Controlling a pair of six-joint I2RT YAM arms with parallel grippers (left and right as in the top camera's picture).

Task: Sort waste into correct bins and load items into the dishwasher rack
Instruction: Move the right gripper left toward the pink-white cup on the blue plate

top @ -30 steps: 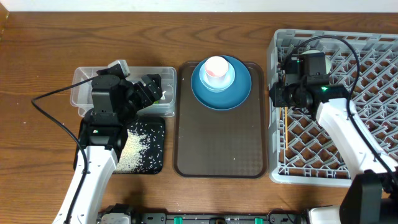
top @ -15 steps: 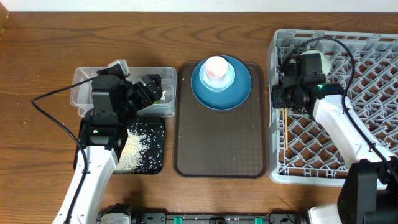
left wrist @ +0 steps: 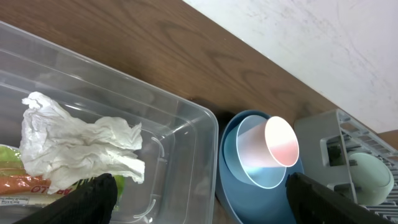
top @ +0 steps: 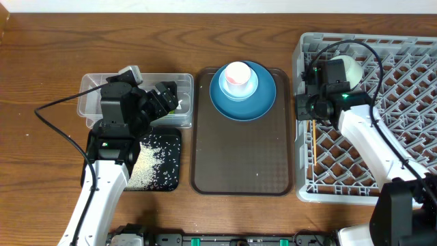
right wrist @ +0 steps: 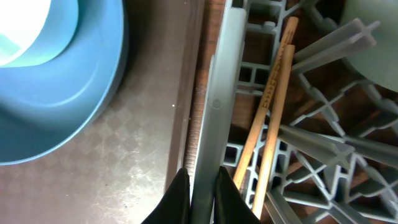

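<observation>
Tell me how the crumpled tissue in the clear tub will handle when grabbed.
The tissue looks floppy: its loose, crumpled folds would probably squash rather than hold shape. It seems very light and should lift easily. It lies partly over the wrapper in the clear tub, so a pinch might drag that along.

Overhead: fixed, straight down, far enough back to take in the whole table (top: 41, 61) and the rack (top: 410, 157). Left wrist cam: sits behind the left gripper (left wrist: 199, 208), low and close. It looks forward across the clear tub (left wrist: 174, 134) to the blue plate-bowl (left wrist: 227, 190) ahead, with a rack corner beyond. Right wrist cam: very close, looks down past the right gripper (right wrist: 202, 199). Rack wall runs under its tips, chopsticks (right wrist: 270, 118) just beside them, plate-bowl on the other side. All three share the plate-bowl and that rack edge.
</observation>
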